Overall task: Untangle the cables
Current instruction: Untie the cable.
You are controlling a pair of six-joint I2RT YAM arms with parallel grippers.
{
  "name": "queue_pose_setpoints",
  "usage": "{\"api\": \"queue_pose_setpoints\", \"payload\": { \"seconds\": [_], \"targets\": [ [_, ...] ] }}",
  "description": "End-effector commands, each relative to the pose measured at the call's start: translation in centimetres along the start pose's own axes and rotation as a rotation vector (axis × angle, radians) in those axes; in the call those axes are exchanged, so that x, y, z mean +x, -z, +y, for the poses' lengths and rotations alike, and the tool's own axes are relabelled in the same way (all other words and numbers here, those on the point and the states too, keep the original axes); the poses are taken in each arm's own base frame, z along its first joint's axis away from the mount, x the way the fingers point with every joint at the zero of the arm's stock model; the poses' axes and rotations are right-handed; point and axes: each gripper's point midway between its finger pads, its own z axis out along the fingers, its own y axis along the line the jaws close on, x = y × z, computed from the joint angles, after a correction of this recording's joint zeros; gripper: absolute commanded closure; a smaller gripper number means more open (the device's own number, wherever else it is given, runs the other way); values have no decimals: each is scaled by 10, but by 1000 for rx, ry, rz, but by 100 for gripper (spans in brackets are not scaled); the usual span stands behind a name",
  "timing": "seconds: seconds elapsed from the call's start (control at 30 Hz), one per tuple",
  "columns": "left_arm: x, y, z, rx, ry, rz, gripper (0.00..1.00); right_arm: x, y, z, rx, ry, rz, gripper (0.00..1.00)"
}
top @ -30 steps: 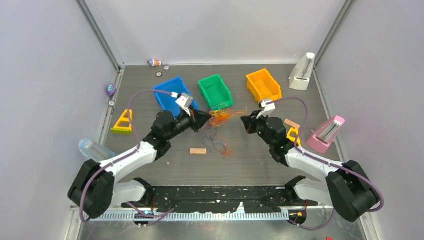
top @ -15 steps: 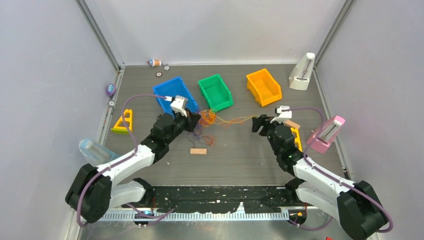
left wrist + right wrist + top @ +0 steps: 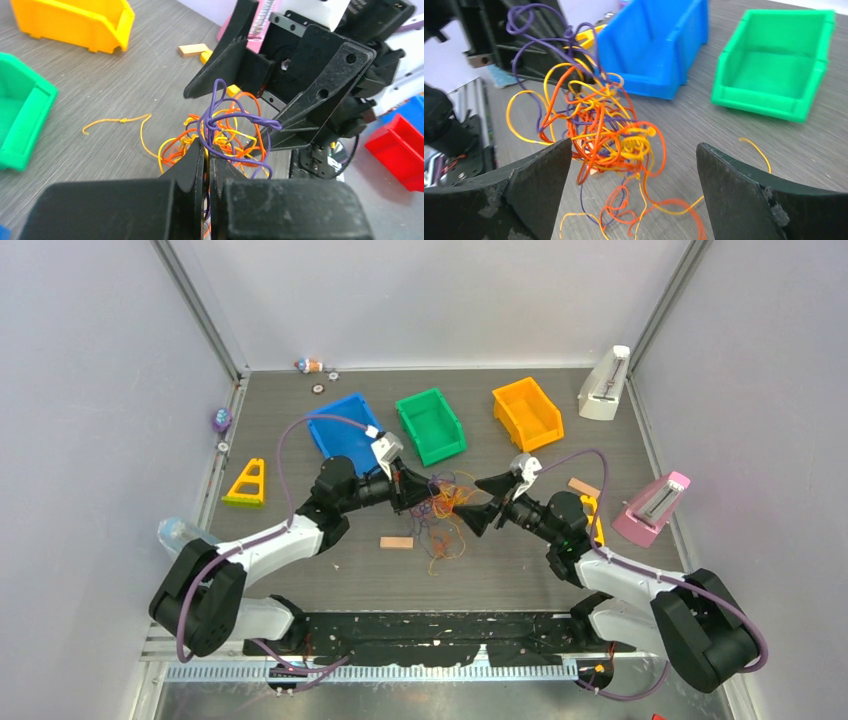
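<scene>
The cables [image 3: 441, 508] are a loose tangle of orange, yellow and purple strands at the middle of the table. Some loops trail down onto the surface. My left gripper [image 3: 418, 492] is shut on strands at the tangle's left side. In the left wrist view the cables [image 3: 227, 127] bunch just past my left gripper [image 3: 207, 150], with wire pinched between its jaws. My right gripper [image 3: 482, 502] stands wide open just right of the tangle. In the right wrist view the cables [image 3: 599, 125] hang ahead of my right gripper [image 3: 633, 147], touching neither finger.
Blue bin [image 3: 345, 430], green bin [image 3: 430, 423] and orange bin [image 3: 527, 412] stand behind the tangle. A small wooden block [image 3: 396, 542] lies in front of it. A yellow triangle [image 3: 247, 484] sits left; a pink stand [image 3: 652, 508] and a white stand [image 3: 605, 385] sit right.
My right gripper went from shut to wide open and swung left to the tangle. The stretched strands fell slack. My left gripper carried the tangle slightly right.
</scene>
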Motion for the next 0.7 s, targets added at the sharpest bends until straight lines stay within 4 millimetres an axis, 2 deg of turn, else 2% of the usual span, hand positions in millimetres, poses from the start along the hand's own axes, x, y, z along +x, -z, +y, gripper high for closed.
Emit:
{"api": "queue_pose_setpoints", "payload": {
  "seconds": [0.0, 0.07, 0.13, 0.17, 0.2, 0.23, 0.3, 0.33, 0.37, 0.4, 0.43, 0.47, 0.5, 0.53, 0.57, 0.6, 0.63, 0.67],
  "targets": [
    [-35, -4, -35, 189, -65, -75, 100, -23, -3, 40, -214, 91, -73, 2],
    [-36, -6, -39, 220, -55, -72, 100, -21, -7, 42, -222, 91, -56, 1],
    [-36, -7, -42, 245, -42, -68, 100, -18, -11, 43, -233, 86, -32, 15],
    [-36, -8, -43, 249, -41, -67, 100, -15, -12, 43, -234, 80, -19, 32],
    [-35, -8, -42, 244, -40, -67, 100, -15, -14, 43, -235, 78, -14, 44],
    [-35, -9, -40, 232, -39, -68, 100, -14, -15, 42, -228, 74, -8, 65],
    [-33, -10, -25, 140, -33, -60, 100, -18, -15, 33, -169, 67, -19, 90],
    [-35, -10, -6, 21, -30, -69, 100, -18, -15, 19, -87, 57, -22, 92],
    [-33, -6, 13, -89, -30, -60, 100, -25, -12, 14, -44, 63, -46, 94],
    [-27, 0, 31, -204, -20, -41, 100, -22, -8, -7, 82, 53, -44, 94],
    [-27, 9, 50, -327, -21, -50, 100, -28, 0, -30, 225, 52, -78, 95],
    [-26, 20, 65, -428, -19, -59, 100, -24, 6, -42, 301, 33, -66, 94],
    [-26, 31, 77, -518, -17, -72, 100, -32, 23, -70, 490, 27, -111, 95],
    [-25, 42, 89, -607, -5, -81, 100, -25, 34, -85, 589, 0, -100, 95],
    [-25, 55, 101, -702, 4, -96, 100, -30, 57, -108, 766, -13, -144, 95],
    [-23, 68, 110, -779, 10, -107, 100, -24, 69, -118, 849, -47, -145, 95],
    [-23, 77, 116, -832, 18, -119, 100, -27, 85, -128, 946, -55, -176, 95],
    [-23, 83, 120, -866, 31, -133, 100, -24, 92, -133, 985, -75, -180, 95]
  ]
}}
